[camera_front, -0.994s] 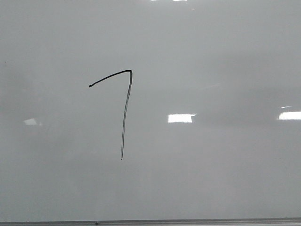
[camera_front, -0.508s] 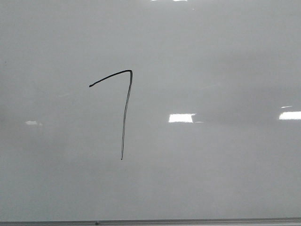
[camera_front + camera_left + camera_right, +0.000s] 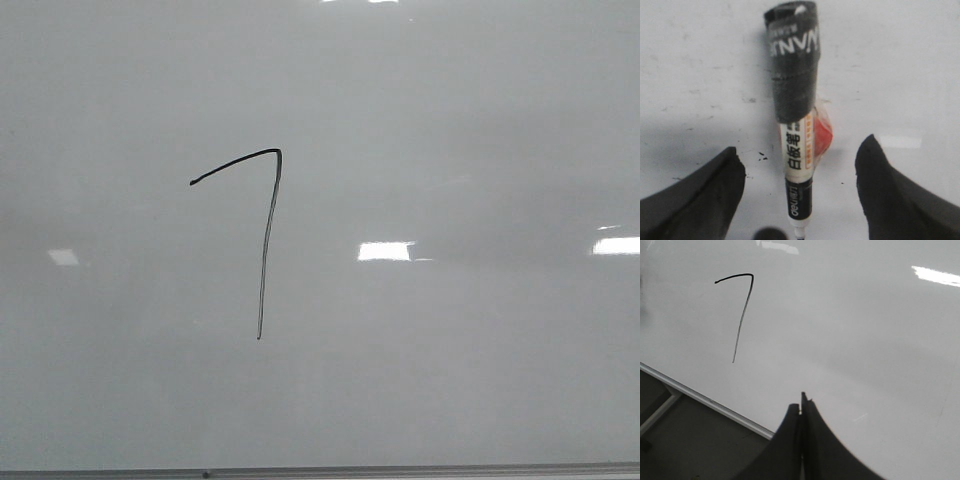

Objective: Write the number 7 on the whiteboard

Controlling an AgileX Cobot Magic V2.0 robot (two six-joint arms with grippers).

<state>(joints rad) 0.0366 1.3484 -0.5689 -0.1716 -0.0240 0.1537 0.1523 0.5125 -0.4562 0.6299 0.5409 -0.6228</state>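
Note:
The number 7 (image 3: 267, 240) is a thin black marker line left of centre on the glossy whiteboard (image 3: 450, 350), which fills the front view. No gripper shows in that view. In the left wrist view my left gripper (image 3: 801, 145) is open. A whiteboard marker (image 3: 792, 85) with a black taped end and a white body lies on a white surface between the fingers (image 3: 710, 195), touching neither. In the right wrist view my right gripper (image 3: 801, 402) is shut and empty over the whiteboard (image 3: 865, 340), near its edge, with the number 7 (image 3: 743, 315) farther off.
The board's thin grey metal edge runs along the bottom of the front view (image 3: 400, 468) and diagonally in the right wrist view (image 3: 705, 401). Beyond it lies a dark surface (image 3: 690, 445). Bright light reflections (image 3: 385, 251) sit on the board.
The drawn 7 is unchanged. Only a small light reflection at the board's left has shifted slightly.

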